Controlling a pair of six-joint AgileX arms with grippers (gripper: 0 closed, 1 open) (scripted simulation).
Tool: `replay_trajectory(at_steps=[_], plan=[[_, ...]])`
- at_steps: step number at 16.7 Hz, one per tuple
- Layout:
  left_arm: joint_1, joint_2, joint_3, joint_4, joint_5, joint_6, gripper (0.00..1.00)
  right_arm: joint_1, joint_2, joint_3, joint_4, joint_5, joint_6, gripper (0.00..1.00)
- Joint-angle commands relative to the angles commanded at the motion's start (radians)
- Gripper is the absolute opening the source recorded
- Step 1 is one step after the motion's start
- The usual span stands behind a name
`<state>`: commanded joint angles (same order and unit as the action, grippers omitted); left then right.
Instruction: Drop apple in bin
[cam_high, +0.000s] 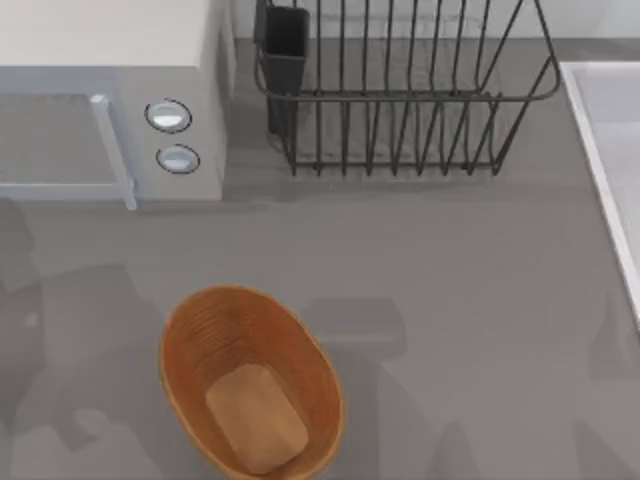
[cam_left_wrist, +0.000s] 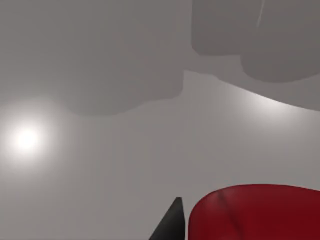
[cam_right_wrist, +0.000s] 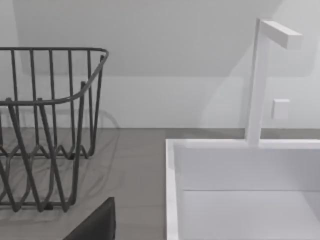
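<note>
Item: small round glossy red apple (cam_left_wrist: 257, 212), seen in the left wrist view hard against a dark fingertip (cam_left_wrist: 171, 224) of the left gripper, with grey tabletop behind; whether the fingers clamp it cannot be told.

Item: oval orange-brown wooden basket (cam_high: 190, 345), ribbed inside, flat tan bottom bare, standing on the grey table (cam_high: 450, 260) near its front edge, left of centre. Open tabletop lies all round the basket, widest to its right.

Item: white microwave (cam_high: 110, 90), well behind the basket, at the table's back left.

Item: black wire dish rack (cam_high: 400, 100), behind the basket and to its right, apart from the microwave.

Item: white sink (cam_high: 610, 150) with upright white tap (cam_right_wrist: 257, 85), far right of the basket, beside the rack.

Item: right gripper, one dark finger (cam_right_wrist: 97, 225) seen near the rack and sink rim; its opening cannot be told.
</note>
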<state>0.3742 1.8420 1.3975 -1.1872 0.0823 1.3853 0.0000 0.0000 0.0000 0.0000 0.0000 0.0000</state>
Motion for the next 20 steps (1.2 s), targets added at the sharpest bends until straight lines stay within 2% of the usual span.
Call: replay_trajectory(at_steps=[5,10,13,16,20], plan=[[-0.076,-0.060,0.155,-0.140,-0.006,-0.043,0.00,0.000,0.000,0.000,0.000,0.000,0.000,1.00],[-0.077,-0.059,0.156,-0.141,-0.006,-0.043,0.00,0.000,0.000,0.000,0.000,0.000,0.000,1.00],[-0.139,-0.067,0.155,-0.140,-0.019,-0.077,0.00,0.000,0.000,0.000,0.000,0.000,0.000,1.00],[-0.293,-0.084,0.143,-0.140,-0.048,-0.152,0.00,0.000,0.000,0.000,0.000,0.000,0.000,1.00],[-0.626,-0.112,0.107,-0.145,-0.100,-0.290,0.00,0.000,0.000,0.000,0.000,0.000,0.000,1.00]])
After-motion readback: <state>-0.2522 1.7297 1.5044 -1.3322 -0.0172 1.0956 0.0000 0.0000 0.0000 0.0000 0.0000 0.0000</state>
